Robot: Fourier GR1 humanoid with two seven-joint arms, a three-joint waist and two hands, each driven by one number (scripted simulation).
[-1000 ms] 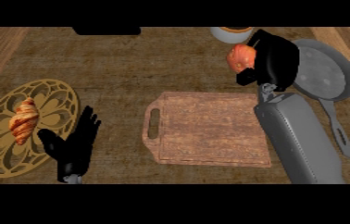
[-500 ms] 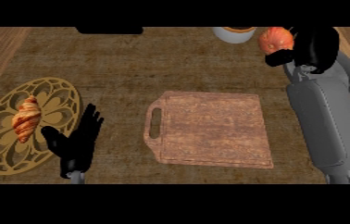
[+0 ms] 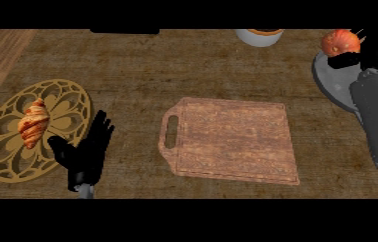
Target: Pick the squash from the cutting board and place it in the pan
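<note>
At the far left, well left of the board [image 3: 232, 140], a gold openwork plate [image 3: 63, 98] lies on the brown surface [image 3: 184, 71] with a croissant [image 3: 33, 129] on it. Just right of the plate and left of the board, the left hand [image 3: 83, 153] rests by the lower edge, fingers straight and spread, holding nothing. The board sits in the middle, its handle slot toward the left hand and its top bare. Beyond the board, at the top edge, stands a white bowl [image 3: 259, 37], only partly in view. Far right of the board, at the top right corner, the right hand [image 3: 348, 60] shows only in part, its black fingers curled against the underside of the orange squash [image 3: 339, 42]. The squash is held above the far end of the grey pan [image 3: 328, 83], which lies right of the board and is cut by the edge.
</note>
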